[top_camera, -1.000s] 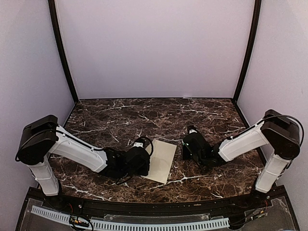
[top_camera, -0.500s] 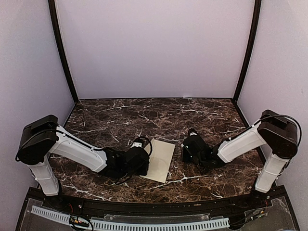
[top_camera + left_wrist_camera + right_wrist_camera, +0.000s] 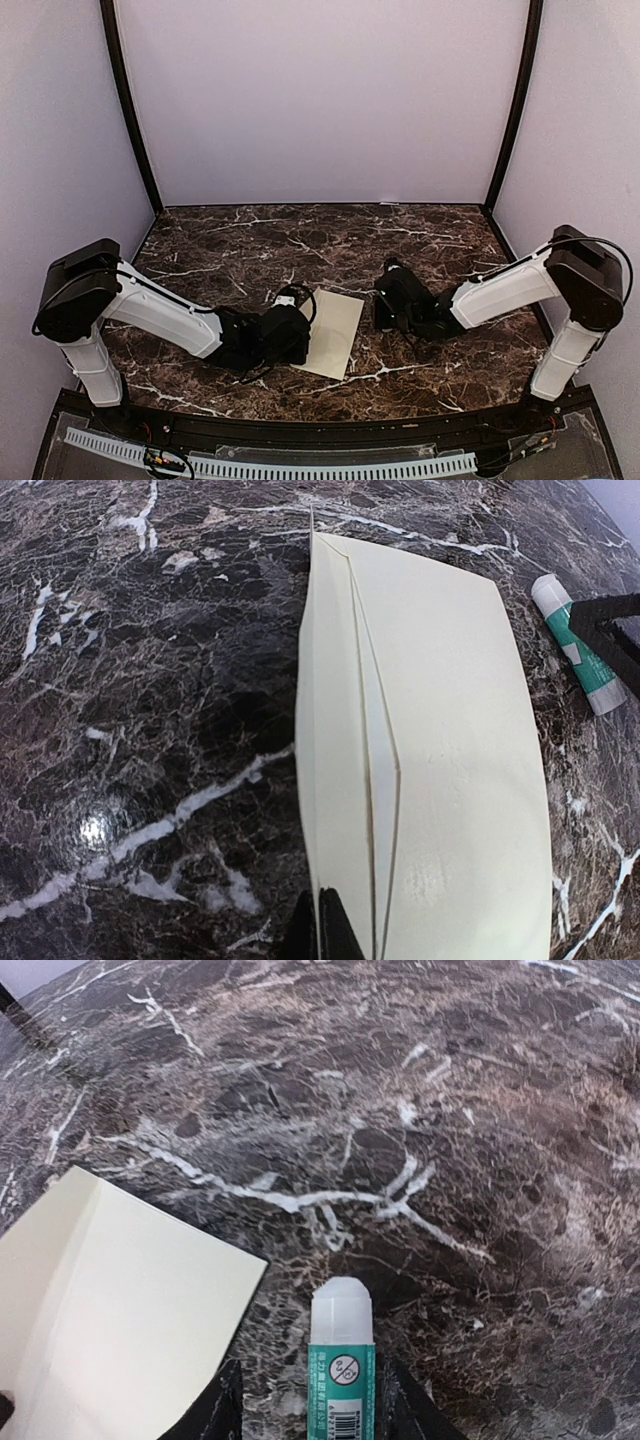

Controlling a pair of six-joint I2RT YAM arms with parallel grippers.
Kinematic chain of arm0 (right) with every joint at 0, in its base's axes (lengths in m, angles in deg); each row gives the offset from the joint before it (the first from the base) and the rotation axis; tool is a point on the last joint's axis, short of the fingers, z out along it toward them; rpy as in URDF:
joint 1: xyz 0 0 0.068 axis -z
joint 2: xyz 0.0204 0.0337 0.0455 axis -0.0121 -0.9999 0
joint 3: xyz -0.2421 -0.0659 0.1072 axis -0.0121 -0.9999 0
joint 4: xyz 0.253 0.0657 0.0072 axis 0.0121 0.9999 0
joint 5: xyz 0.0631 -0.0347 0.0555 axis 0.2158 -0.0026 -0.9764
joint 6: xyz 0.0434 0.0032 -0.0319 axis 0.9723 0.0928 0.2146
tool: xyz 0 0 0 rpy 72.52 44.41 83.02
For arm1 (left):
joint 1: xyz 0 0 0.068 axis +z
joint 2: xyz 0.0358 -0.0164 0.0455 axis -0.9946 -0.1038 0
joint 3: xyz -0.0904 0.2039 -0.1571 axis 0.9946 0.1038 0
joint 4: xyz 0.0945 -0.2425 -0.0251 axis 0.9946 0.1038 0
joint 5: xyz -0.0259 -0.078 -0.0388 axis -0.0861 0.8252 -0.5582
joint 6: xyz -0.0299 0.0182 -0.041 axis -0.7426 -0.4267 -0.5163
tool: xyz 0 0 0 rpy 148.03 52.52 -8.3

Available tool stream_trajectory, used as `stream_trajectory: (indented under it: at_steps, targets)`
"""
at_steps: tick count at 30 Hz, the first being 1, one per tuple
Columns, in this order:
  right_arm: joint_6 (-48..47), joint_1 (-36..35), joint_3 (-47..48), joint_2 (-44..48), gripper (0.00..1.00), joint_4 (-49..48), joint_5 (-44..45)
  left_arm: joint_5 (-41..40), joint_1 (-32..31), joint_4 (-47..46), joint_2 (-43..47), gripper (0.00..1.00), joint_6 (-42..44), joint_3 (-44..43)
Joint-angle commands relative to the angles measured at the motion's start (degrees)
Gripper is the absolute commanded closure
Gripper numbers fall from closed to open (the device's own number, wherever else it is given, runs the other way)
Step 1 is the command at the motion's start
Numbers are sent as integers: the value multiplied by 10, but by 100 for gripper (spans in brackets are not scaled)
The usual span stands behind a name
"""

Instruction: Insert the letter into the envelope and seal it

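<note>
Your right gripper has slid a little toward the envelope since a second ago, and its fingers have spread wider; your left arm and the envelope sit where they were.

The envelope lies flat on the dark marbled desk, between the two grippers and nearer your left one. From the left wrist you see its flap open, standing out to the left of the body, with a paler strip showing along the fold.

Your left gripper is clenched tight, its tip right at the open flap's outer edge, partway along it. You cannot tell from these views whether it pinches the paper or only rests against it.

Your right gripper is released. In its wrist view the fingers stand apart on either side of a glue stick, green-labelled with a white cap, which lies on the desk with the cap pointing away from the gripper. There is a clear gap on one side of the stick; the other finger sits close beside it. The stick lies just beside the envelope's corner, apart from it.
</note>
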Motion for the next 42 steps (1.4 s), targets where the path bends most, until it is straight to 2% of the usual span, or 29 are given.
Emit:
stream_trajectory:
  at_steps: [1,3,8,11,15,23,28,33,42]
  targets:
    - [-33,-6,35,46,55,38,3,-4,2,10,30,100,3,9]
    - [-37,-15,40,55,53,47,6,-3,2,10,33,99,2,9]
    - [-37,-55,48,63,48,56,26,13,2,6,40,88,6,7]
    - [-33,-75,50,55,47,46,26,20,1,4,42,81,5,6]
    - [-25,-93,50,36,48,28,17,23,1,11,52,78,7,6]
    - [-25,-111,36,-3,60,-25,-7,75,1,26,156,77,47,27]
    - [-30,-113,31,-18,64,-45,-12,54,1,62,237,75,88,39]
    - [-37,-113,29,-27,68,-59,-23,0,14,140,254,77,97,26]
    - [-41,-113,13,-38,75,-70,-28,70,94,98,252,83,124,76]
